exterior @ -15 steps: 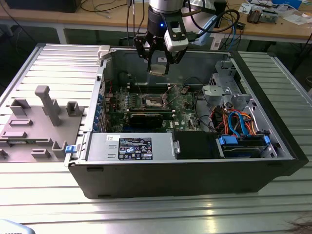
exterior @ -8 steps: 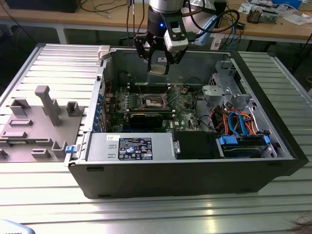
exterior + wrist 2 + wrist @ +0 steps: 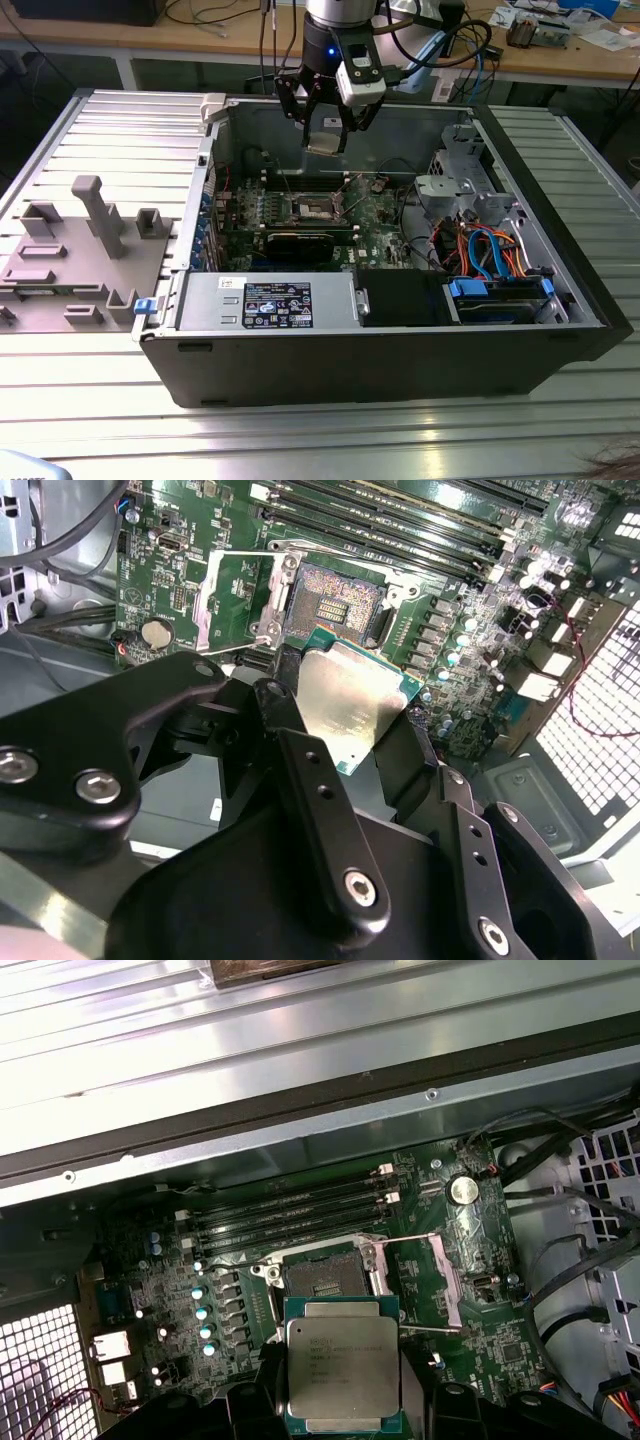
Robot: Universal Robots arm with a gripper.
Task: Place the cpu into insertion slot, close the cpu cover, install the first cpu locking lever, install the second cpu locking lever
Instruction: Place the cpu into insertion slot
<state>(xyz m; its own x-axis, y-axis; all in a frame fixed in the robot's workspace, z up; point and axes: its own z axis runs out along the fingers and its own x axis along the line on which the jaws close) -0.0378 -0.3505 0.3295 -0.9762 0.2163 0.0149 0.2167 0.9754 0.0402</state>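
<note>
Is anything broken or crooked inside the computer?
Nothing stands out. The pincer holds the cpu above the bare slot, whose cover stands open. No part looks bent or spilled.

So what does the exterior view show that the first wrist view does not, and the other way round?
Exterior view: the whole open computer case and the grey fixture beside it, at that view's left. First wrist view: the coin battery and the lettering on the cpu. Both: the claw shut on the cpu, and the insertion slot, uncovered and empty.
</note>
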